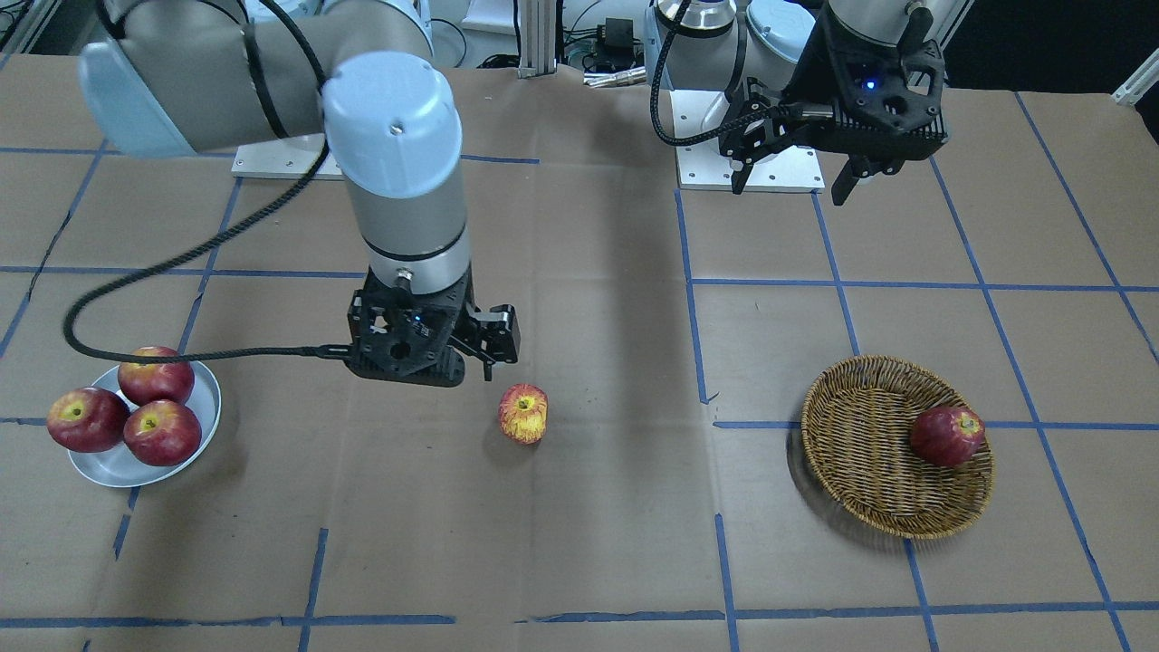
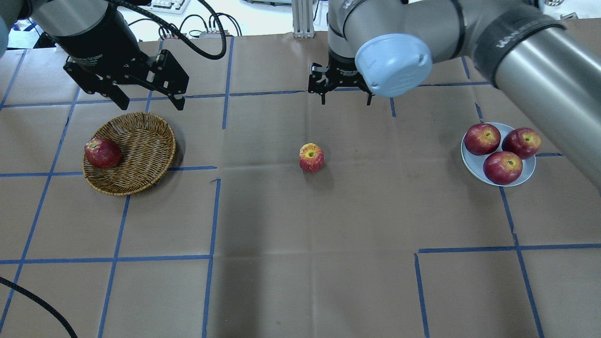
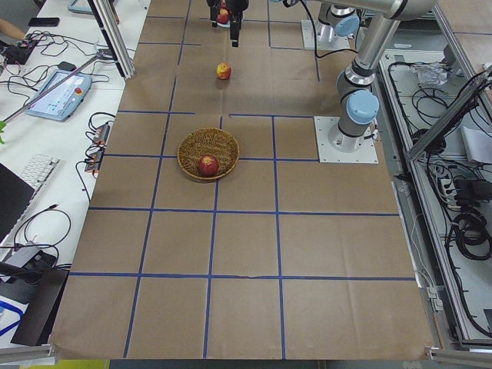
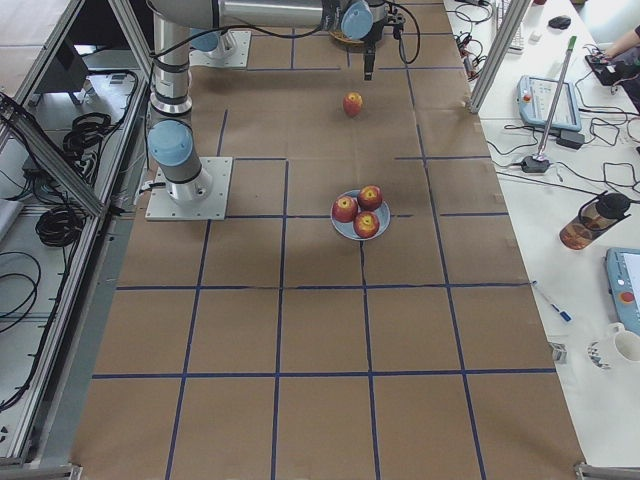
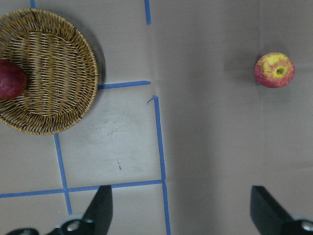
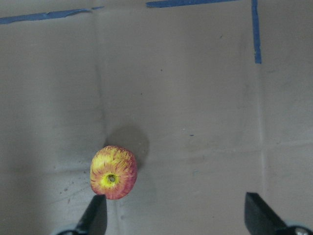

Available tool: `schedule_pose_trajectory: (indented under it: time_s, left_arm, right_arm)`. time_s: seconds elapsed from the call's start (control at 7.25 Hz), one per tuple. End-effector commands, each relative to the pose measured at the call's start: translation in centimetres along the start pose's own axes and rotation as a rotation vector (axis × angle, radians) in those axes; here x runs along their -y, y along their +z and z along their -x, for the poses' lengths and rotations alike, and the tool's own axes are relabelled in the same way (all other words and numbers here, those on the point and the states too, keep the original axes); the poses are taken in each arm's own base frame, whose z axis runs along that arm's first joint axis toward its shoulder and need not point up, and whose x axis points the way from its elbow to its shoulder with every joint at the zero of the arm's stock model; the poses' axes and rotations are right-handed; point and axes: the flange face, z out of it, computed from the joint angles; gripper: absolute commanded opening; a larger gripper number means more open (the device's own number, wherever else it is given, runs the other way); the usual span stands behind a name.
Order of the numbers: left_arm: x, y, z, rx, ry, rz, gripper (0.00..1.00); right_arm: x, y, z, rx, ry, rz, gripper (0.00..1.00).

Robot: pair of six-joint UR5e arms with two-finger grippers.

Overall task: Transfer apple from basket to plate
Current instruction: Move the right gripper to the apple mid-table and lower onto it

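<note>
The pale red-and-yellow apple (image 2: 312, 157) stands alone on the bare table, midway between the basket and the plate. It also shows in the right wrist view (image 6: 113, 172) and the left wrist view (image 5: 274, 70). The wicker basket (image 2: 141, 141) holds one dark red apple (image 2: 103, 153). The pale plate (image 2: 474, 171) holds three dark red apples. My right gripper (image 2: 346, 100) is open and empty above the table, beside the pale apple and not touching it. My left gripper (image 2: 151, 104) is open and empty, raised beside the basket.
Brown paper with blue tape lines (image 2: 213, 213) covers the table. The arms' base plates (image 1: 747, 167) stand at the robot's side. The right arm's cable (image 1: 136, 349) hangs over the plate side.
</note>
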Motion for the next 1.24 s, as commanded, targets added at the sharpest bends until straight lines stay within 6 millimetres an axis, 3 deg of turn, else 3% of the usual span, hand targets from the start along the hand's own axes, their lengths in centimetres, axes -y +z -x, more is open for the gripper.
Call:
schedule_pose_trajectory:
  time_s: [0.0, 0.28, 0.41, 1.1]
  left_arm:
    - [0.3, -0.2, 0.0, 0.003, 0.0, -0.027, 0.99]
    - [0.2, 0.1, 0.1, 0.009, -0.002, -0.022, 0.99]
    - [0.2, 0.2, 0.1, 0.009, -0.002, -0.02, 0.99]
    - [0.2, 0.2, 0.1, 0.01, -0.002, -0.02, 0.99]
  right_arm:
    - [-0.6, 6.3, 3.6, -0.004, 0.016, -0.011, 1.0]
    - [-2.1, 11.9, 4.0, 0.012, 0.007, -0.033, 1.0]
    - [-3.0, 13.5, 3.8, 0.029, 0.008, -0.07, 1.0]
    - [-4.4, 17.5, 5.6, 0.035, -0.024, -0.049, 1.0]
